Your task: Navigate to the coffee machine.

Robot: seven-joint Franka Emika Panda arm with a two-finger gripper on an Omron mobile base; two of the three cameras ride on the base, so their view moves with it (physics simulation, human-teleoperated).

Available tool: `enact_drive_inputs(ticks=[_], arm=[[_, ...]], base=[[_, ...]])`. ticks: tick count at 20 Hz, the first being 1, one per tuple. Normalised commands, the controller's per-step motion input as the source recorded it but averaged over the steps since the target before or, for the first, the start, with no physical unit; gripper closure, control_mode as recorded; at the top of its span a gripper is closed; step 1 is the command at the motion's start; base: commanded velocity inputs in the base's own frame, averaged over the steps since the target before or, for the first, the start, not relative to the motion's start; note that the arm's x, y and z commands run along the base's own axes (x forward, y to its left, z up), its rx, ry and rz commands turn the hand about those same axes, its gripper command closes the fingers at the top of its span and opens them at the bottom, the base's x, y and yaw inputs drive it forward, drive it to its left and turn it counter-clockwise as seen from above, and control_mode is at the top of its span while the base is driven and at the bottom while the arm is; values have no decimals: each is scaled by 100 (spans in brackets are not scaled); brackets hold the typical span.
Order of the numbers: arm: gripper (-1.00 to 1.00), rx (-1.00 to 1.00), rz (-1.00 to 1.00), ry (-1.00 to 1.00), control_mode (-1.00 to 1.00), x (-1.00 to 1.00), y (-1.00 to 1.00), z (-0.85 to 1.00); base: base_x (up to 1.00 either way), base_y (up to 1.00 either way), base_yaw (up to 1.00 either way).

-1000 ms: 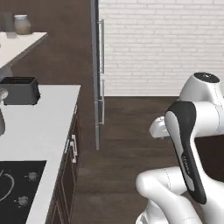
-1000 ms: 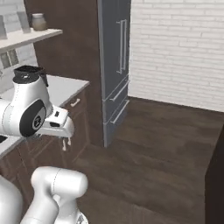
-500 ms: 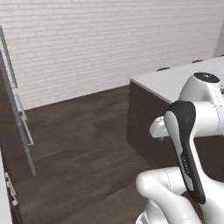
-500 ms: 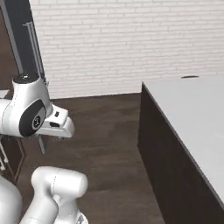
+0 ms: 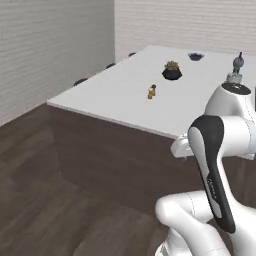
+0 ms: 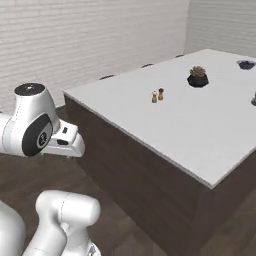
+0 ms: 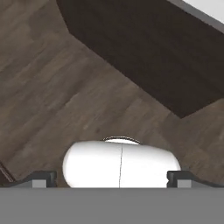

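We face a kitchen island [image 5: 115, 100] with a pale top and dark sides, standing on a dark wooden floor [image 7: 52, 87] in front of white brick walls [image 6: 75, 35]. On its top sit a small potted plant [image 5: 171, 70] in a black pot, a pair of small shakers [image 6: 157, 95] set just beside each other, a dark bowl [image 5: 195, 56] near the far end, and what may be a little figurine or bottle [image 5: 238, 64]; it is too small for us to name with confidence.

The coffee machine is nowhere on this island; in our judgement it stands somewhere else in the kitchen, so the base has more driving or turning to do before the task can be called done.

Our arm is folded close over the base, which we take to be a travelling posture: it keeps the hand away from furniture while we move. In the hand view our gripper [image 7: 111, 179] looks down at the floor beside the island's dark corner. Its two dark finger tips [image 7: 39, 178] show wide apart at the bottom of that view, with nothing between them, as suits a navigation step where there is nothing to carry.
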Motion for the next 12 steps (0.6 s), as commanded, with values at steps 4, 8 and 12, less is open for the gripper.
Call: enact_drive_inputs(ticks=[4,8,12], arm=[[-100,0,0,0,100,0,0,0],[-100,0,0,0,100,0,0,0],[-100,0,0,0,100,0,0,0]], base=[[0,0,-88],[0,0,-87],[0,0,-89]])
